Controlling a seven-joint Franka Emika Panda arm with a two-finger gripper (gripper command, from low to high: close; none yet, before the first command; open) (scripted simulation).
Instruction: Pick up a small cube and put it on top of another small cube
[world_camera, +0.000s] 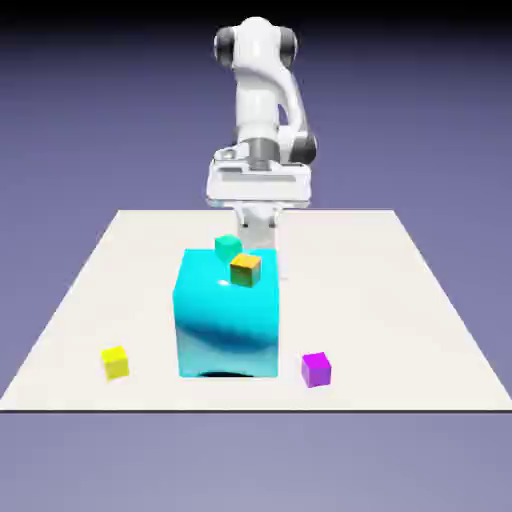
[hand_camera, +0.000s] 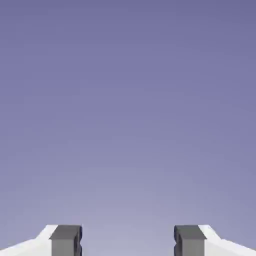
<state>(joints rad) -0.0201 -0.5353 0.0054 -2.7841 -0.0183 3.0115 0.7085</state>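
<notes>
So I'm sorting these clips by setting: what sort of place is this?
A rendered simulation tabletop, not a real room: flat white table, plain blue-violet backdrop, a big cyan block and a yellow cube.

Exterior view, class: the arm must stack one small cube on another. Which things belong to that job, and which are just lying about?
Belongs to the job:
- yellow cube, on the table at the exterior view's left
- magenta cube, on the table at the exterior view's right
- gripper, open, holding nothing

Just lying about:
- big cyan block
- orange cube on it
- green cube, behind the orange
</notes>
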